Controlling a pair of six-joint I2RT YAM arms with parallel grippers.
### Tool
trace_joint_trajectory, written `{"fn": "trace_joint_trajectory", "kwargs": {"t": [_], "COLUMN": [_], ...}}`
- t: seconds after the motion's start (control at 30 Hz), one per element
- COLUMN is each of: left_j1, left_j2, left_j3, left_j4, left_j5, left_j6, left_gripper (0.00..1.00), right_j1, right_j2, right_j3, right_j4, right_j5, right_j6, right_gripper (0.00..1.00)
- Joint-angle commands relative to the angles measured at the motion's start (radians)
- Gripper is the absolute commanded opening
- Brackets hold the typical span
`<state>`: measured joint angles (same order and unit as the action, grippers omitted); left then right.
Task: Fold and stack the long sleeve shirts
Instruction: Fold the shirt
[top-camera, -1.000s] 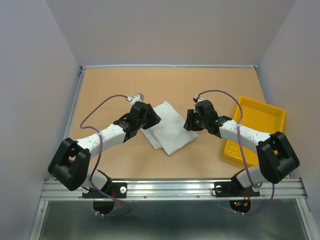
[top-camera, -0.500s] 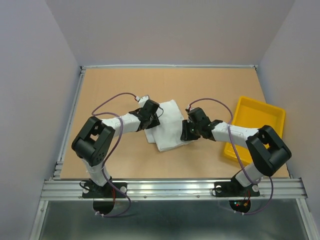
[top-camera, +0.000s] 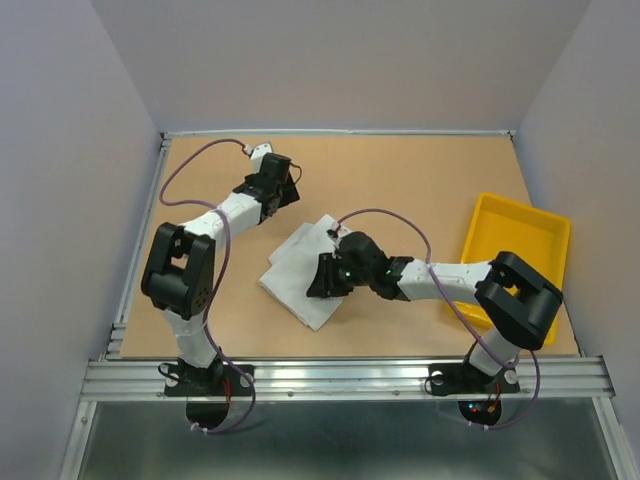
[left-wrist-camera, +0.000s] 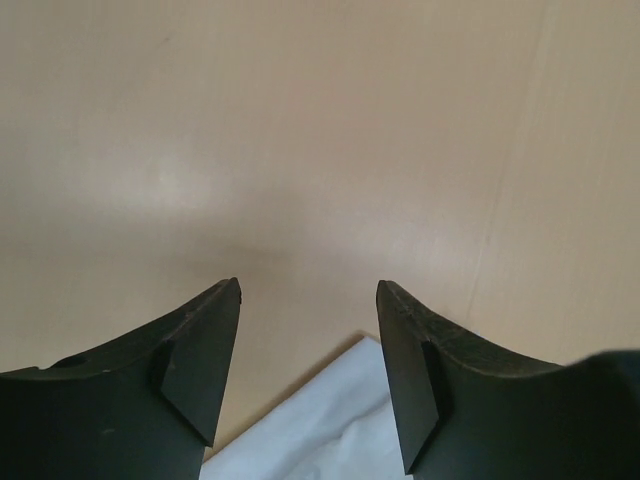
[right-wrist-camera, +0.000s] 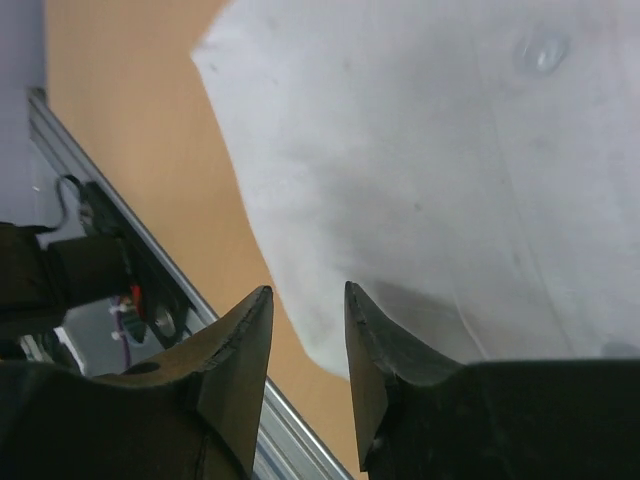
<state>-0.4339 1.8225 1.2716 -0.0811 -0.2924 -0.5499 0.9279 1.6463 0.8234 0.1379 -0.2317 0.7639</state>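
A folded white long sleeve shirt (top-camera: 290, 268) lies on the tan table, left of centre. My right gripper (top-camera: 318, 279) reaches low over its near right part. In the right wrist view the jaws (right-wrist-camera: 307, 289) stand a little apart above the shirt's (right-wrist-camera: 420, 150) edge, with nothing clamped between them. My left gripper (top-camera: 287, 192) hovers off the shirt, beyond its far corner. It is open and empty (left-wrist-camera: 308, 290), with only that white corner (left-wrist-camera: 315, 440) showing low between the fingers.
A yellow tray (top-camera: 515, 250) sits at the right side of the table. The metal rail (top-camera: 350, 375) runs along the near edge, close to the shirt's near corner. Grey walls enclose the table on three sides.
The shirt has slid toward the near left with my right gripper on it. My left gripper has let go, moved off the shirt and swung toward the far left, opening wider.
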Motion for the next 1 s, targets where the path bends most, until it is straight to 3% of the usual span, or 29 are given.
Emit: {"fn": "trace_joint_trajectory", "kwargs": {"t": [0.0,0.2,0.33,0.5,0.63,0.83,0.97], "left_j1": [0.006,-0.087,-0.152,-0.155,-0.134,-0.034,-0.002], "left_j2": [-0.242,-0.532,-0.621,-0.689,-0.686,-0.661,-0.588], "left_j3": [-0.095,-0.478,-0.634,-0.826,-0.877,-0.862,-0.792], "left_j4": [0.001,0.012,0.038,0.116,0.149,0.152,0.190], "left_j5": [-0.027,0.074,0.148,0.154,0.153,0.157,0.180], "left_j6": [-0.048,-0.267,-0.379,-0.492,-0.530,-0.464,-0.352], "left_gripper": [0.70,0.69,0.66,0.59,0.58,0.58,0.59], "right_j1": [-0.101,-0.300,-0.408,-0.448,-0.489,-0.523,-0.523], "right_j2": [-0.150,-0.177,-0.120,-0.033,0.026,-0.008,-0.104], "right_j3": [0.046,-0.006,-0.073,-0.159,-0.260,-0.329,-0.271], "right_j4": [0.103,0.187,0.305,0.451,0.531,0.549,0.352], "right_j5": [0.081,-0.058,-0.138,-0.161,-0.159,-0.135,-0.103], "right_j6": [-0.003,-0.006,0.037,0.080,0.098,0.042,-0.089], "right_gripper": [0.41,0.41,0.41,0.40,0.40,0.40,0.41]}}
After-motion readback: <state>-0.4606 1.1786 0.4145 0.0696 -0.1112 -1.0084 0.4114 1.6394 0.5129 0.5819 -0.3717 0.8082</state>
